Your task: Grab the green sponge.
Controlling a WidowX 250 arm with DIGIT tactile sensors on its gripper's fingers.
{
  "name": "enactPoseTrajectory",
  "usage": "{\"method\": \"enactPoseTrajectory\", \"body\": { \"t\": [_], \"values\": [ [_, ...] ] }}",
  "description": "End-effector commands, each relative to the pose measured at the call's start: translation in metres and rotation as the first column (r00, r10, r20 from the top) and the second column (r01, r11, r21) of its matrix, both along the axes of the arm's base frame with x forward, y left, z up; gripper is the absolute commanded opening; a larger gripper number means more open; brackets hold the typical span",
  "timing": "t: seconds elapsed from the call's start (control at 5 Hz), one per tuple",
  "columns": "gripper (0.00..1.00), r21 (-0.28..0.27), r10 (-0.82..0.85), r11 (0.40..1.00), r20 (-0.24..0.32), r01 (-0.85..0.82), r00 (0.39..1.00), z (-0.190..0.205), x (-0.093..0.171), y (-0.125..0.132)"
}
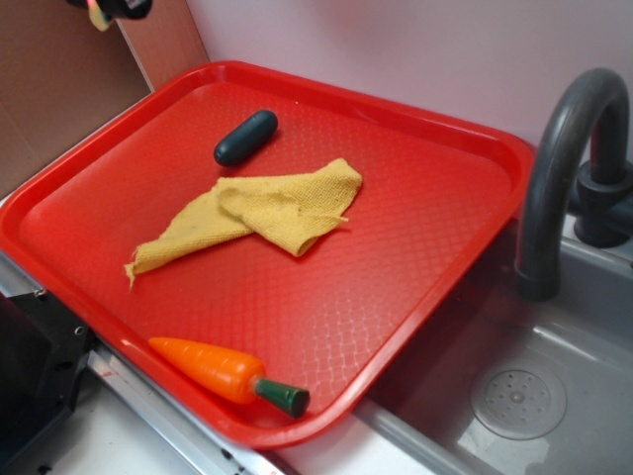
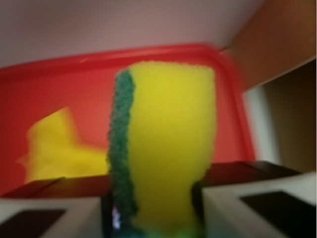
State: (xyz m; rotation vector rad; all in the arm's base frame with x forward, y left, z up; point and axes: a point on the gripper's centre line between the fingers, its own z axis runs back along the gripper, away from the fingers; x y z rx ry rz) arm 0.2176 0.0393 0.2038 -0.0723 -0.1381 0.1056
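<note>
The green sponge (image 2: 168, 139) fills the middle of the wrist view: yellow foam with a dark green scouring face on its left side. My gripper (image 2: 153, 210) is shut on its lower end, squeezing it narrow between the two fingers. In the exterior view the gripper (image 1: 111, 7) is high at the top left edge, above the far left corner of the red tray (image 1: 465, 237), with a scrap of the sponge (image 1: 97, 17) showing below it. Most of the gripper is cut off there.
On the tray lie a dark green capsule-shaped object (image 1: 245, 138), a crumpled yellow woven cloth (image 1: 262, 213) and a toy carrot (image 1: 227, 374). A grey faucet (image 1: 564, 168) and sink (image 1: 514, 396) are on the right. A brown board (image 1: 59, 89) stands at the left.
</note>
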Motion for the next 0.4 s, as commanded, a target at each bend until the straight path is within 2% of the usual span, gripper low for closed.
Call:
{"method": "enactPoseTrajectory", "body": {
  "t": [0.0, 0.2],
  "values": [
    [0.00, -0.124, -0.069, 0.990, 0.015, 0.071, 0.997, 0.060, -0.034, -0.026],
    [0.00, -0.156, -0.139, 0.978, 0.028, 0.141, 0.990, 0.045, -0.022, -0.004]
  ]
}}
